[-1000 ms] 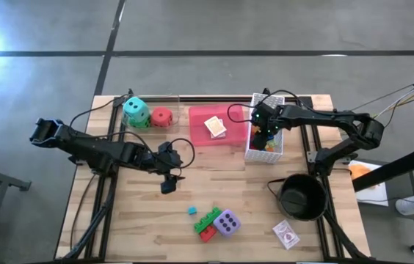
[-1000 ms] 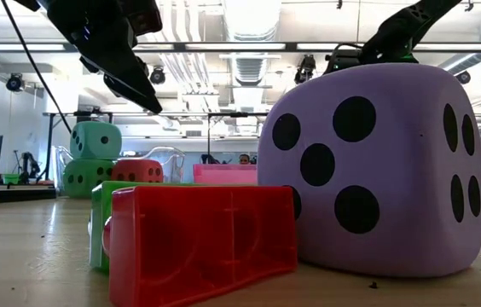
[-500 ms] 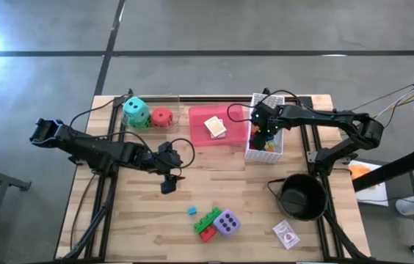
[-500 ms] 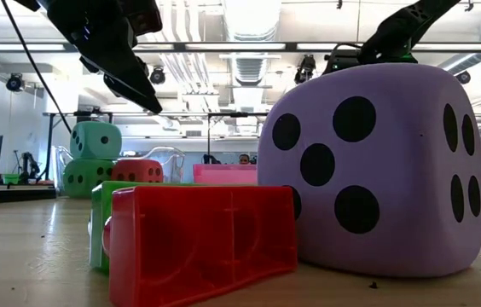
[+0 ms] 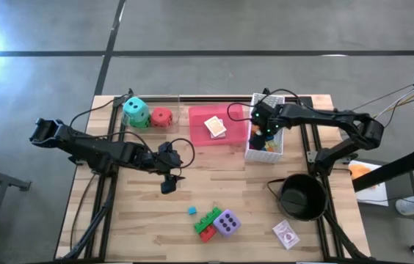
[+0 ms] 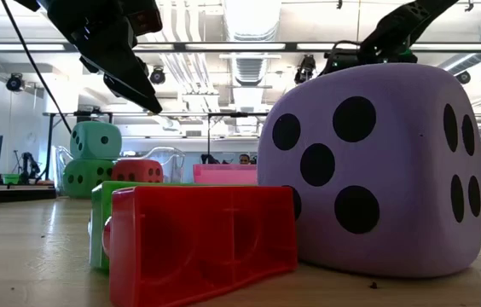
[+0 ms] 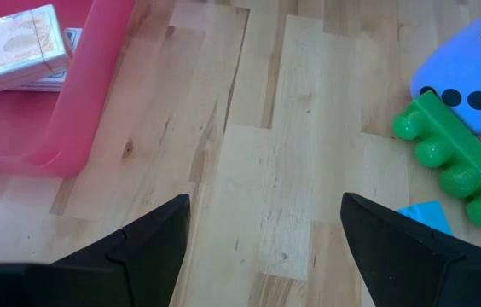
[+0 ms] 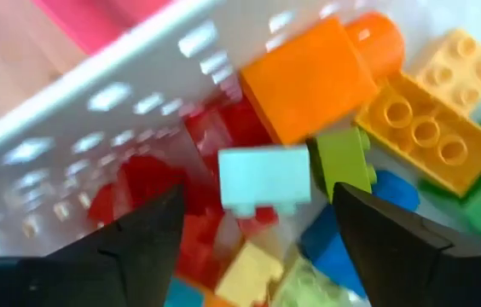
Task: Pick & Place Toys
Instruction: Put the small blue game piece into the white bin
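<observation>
My right gripper (image 5: 263, 132) hangs open over the white mesh basket (image 5: 273, 150), pointing down into it. In the right wrist view a pale blue brick (image 8: 264, 181) shows blurred between the spread fingers without touching them, above a heap of bricks (image 8: 420, 128). My left gripper (image 5: 169, 182) is open over bare table in the middle, holding nothing. Near the front edge, the purple die (image 5: 227, 222) rests beside a green brick (image 5: 208, 217) and a red brick (image 5: 206, 235). A small teal brick (image 5: 191, 210) and a card pack (image 5: 286, 235) lie nearby.
A pink tray (image 5: 200, 117) with card packs (image 5: 216, 127) sits left of the basket. At the far left, a teal die (image 5: 136, 110) sits on a green one, with a red die (image 5: 161, 116) beside them. A black round pot (image 5: 302, 196) stands at the right front.
</observation>
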`<state>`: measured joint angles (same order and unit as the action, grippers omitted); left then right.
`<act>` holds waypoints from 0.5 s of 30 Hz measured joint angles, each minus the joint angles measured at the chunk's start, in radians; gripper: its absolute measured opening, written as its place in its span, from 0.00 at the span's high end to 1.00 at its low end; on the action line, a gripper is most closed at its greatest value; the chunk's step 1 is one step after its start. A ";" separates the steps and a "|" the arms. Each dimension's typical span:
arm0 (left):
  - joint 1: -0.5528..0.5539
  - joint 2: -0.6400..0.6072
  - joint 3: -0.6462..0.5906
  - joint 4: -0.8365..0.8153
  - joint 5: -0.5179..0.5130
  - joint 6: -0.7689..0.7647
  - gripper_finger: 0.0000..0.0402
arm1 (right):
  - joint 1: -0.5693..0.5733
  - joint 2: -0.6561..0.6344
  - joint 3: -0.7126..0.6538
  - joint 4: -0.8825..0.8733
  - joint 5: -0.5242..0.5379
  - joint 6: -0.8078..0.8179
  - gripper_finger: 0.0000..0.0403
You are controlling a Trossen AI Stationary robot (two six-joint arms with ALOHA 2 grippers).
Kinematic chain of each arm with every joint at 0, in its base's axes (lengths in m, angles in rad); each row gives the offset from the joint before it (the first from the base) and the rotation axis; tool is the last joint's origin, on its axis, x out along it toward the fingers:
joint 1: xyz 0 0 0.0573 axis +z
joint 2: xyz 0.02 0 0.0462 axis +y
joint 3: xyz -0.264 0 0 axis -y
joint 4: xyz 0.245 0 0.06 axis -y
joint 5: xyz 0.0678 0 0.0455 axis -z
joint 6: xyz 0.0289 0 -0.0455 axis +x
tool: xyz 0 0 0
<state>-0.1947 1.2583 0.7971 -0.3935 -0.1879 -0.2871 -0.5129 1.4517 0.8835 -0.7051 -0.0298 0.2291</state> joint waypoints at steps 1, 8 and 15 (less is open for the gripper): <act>0.000 0.000 0.000 0.000 0.000 0.000 0.24 | 0.000 -0.002 0.008 -0.024 0.002 0.000 0.27; 0.000 0.000 0.000 0.063 0.000 -0.001 0.24 | 0.026 -0.004 0.089 -0.169 0.073 0.025 0.22; -0.001 0.000 -0.006 0.075 0.001 -0.034 0.24 | 0.098 -0.005 0.173 -0.234 0.083 0.047 0.22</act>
<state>-0.1955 1.2583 0.7909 -0.3187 -0.1872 -0.3213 -0.4151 1.4467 1.0568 -0.9394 0.0531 0.2758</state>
